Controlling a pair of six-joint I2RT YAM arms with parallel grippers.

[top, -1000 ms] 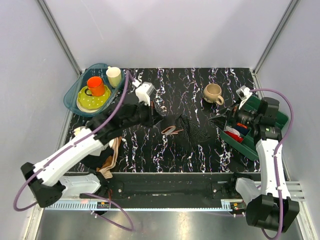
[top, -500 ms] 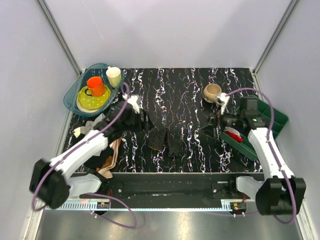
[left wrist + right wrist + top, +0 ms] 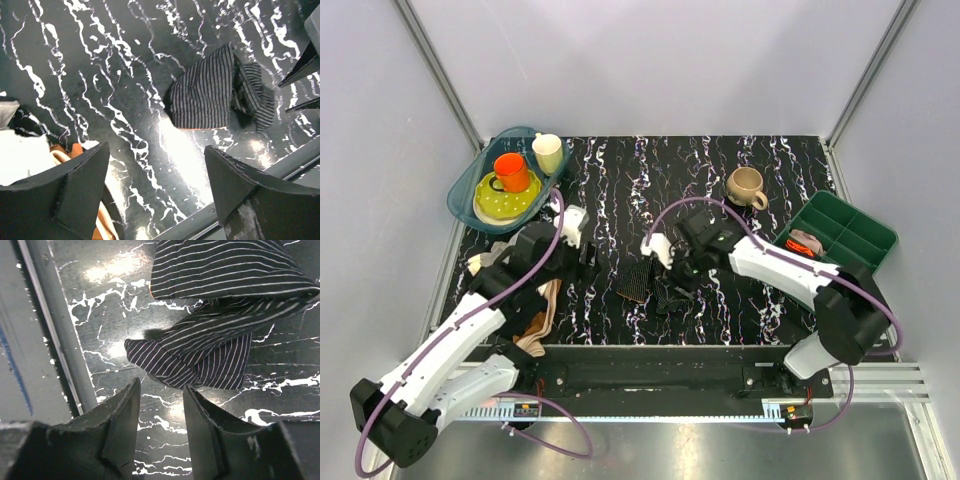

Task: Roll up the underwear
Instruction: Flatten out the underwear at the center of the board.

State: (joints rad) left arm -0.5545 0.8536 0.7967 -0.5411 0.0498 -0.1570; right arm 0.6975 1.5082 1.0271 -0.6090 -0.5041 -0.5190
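The left gripper (image 3: pixel 156 152) hangs over bare worktop (image 3: pixel 720 170) with its two fingers spread wide and nothing between them. The underwear (image 3: pixel 205 95) lies beyond it, well clear of both fingertips. It is a dark garment with thin pale stripes, near the middle of the worktop toward the near edge.

One part of the underwear lies as a flat striped panel. The other part is bunched and folded against it, and the folds hide how the layers are stacked. A thin orange line shows along the panel's lower edge in the left wrist view; what it belongs to cannot be told.

The right gripper (image 3: pixel 161 387) points down just beside the bunched part. Its fingers are slightly parted with only worktop between them, not touching the fabric. From above, its dark fingers blend into the black marbled surface and are hard to pick out.

At the left near edge, the left arm partly covers a pile of clothes (image 3: pixel 538 335). A green bin (image 3: pixel 850 225) sits at the right edge.
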